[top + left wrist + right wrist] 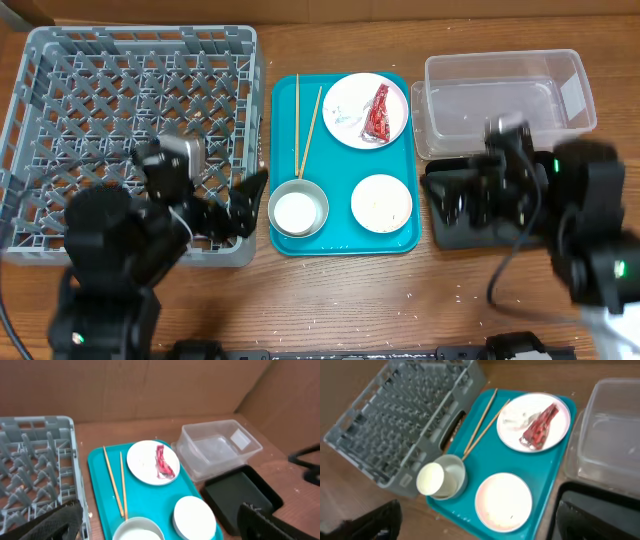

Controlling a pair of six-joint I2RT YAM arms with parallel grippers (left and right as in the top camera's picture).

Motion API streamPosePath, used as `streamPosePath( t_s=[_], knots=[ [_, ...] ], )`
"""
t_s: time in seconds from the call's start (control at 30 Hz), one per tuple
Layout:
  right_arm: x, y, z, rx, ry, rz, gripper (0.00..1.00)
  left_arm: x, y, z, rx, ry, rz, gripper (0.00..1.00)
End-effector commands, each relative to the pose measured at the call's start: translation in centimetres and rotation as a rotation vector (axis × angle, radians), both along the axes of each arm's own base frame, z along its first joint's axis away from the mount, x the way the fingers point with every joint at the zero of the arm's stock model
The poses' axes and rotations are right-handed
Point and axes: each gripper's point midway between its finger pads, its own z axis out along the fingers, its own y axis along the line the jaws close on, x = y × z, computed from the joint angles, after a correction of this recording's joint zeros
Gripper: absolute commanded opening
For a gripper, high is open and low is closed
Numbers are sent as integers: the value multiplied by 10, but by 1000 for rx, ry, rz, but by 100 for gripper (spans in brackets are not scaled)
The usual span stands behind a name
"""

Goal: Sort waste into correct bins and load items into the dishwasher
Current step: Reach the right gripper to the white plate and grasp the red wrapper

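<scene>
A pale plate (352, 96) on the teal tray holds the red wrapper (379, 112) and a white tissue (345, 118). Two chopsticks (305, 125) lie to its left. A steel bowl (275, 210) holds a white cup (298, 210); a small white bowl (381, 202) sits to its right. The grey dish rack (130, 110) is at left. The clear tub (505, 95) and black tray (480, 225) are at right. My left gripper (245, 208) is open and empty between rack and tray. My right gripper (445, 195) is open and empty over the black tray's left edge.
The teal serving tray (340, 235) lies between the rack and the bins. Small white specks lie on the wooden table (460, 293) in front of the black tray. A cardboard wall (150, 385) stands behind the table.
</scene>
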Motion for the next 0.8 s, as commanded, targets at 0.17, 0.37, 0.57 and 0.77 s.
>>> streamPosePath(
  t_s=[0.17, 0.37, 0.57, 0.77],
  knots=[
    [22, 17, -17, 81, 221, 23, 100, 2, -9, 4, -30, 103, -58, 100],
    [45, 3, -26, 57, 255, -115, 100, -1, -9, -1, -29, 130, -57, 100],
    [54, 22, -44, 37, 296, -65, 100, -1, -9, -1, -29, 130, -57, 100],
    [94, 62, -52, -56, 167, -81, 94, -1, -9, -1, -29, 130, -57, 100]
  ],
)
